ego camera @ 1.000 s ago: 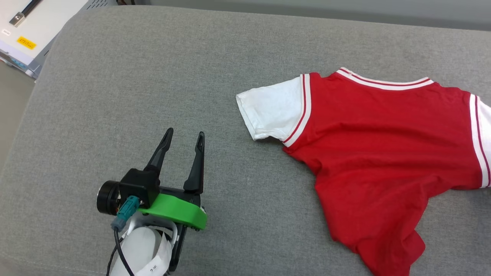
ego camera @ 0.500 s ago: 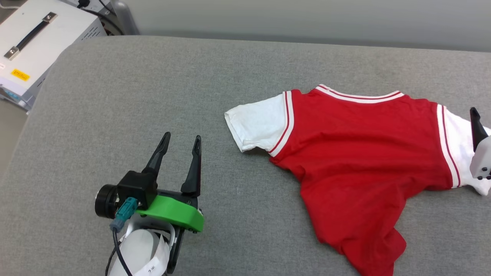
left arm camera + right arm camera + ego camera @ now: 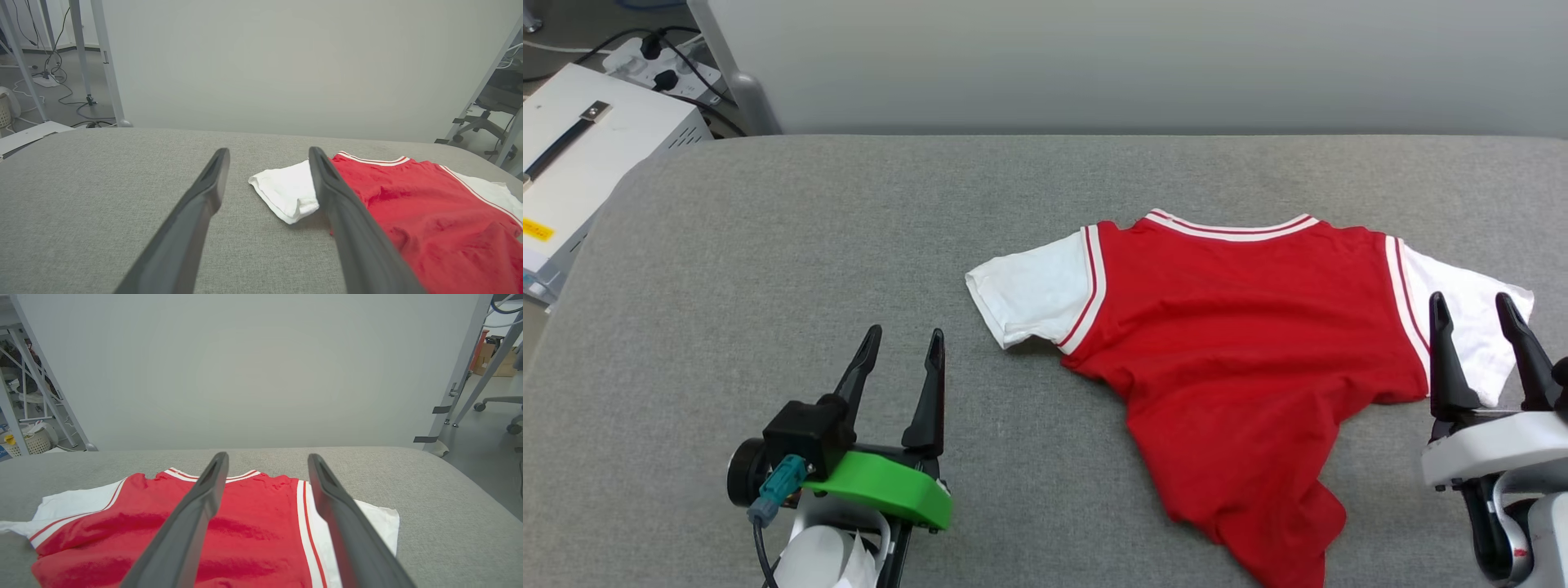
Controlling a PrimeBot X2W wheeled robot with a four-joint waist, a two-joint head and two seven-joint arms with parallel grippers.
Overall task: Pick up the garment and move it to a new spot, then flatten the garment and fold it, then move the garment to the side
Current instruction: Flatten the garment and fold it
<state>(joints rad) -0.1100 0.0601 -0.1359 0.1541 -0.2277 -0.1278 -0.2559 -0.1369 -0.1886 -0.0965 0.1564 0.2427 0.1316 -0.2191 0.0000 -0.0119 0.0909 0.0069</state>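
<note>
The red jersey (image 3: 1241, 351) is lying on the right half of the grey upholstered bench (image 3: 849, 212), collar toward the bench's far edge, plain red side up, with no numerals showing. Neither gripper is holding it. The left gripper (image 3: 905, 333) is hovering over the bench's near-left part with its fingers spread and nothing between them, and the left white sleeve (image 3: 286, 192) is lying just beyond its tips. The right gripper (image 3: 1470, 299) is standing at the bench's near-right part, fingers likewise spread and empty, its tips reaching over the right white sleeve (image 3: 367, 522).

The move to a new spot is looking done, since the jersey is resting free on the bench. Flattening is looking only half done: shoulders and sleeves are lying fairly smooth, but the lower hem (image 3: 1282, 531) is pulling in narrow and bunching toward the bench's near edge. Folding and the shift to the side are both remaining.

Against the earlier frame, the head camera is tilting higher, so the whole picture is sitting lower and the wall behind the bench is showing. The right gripper is now appearing in the head view, where a second ago it was absent. The jersey's lay is looking unchanged.
</note>
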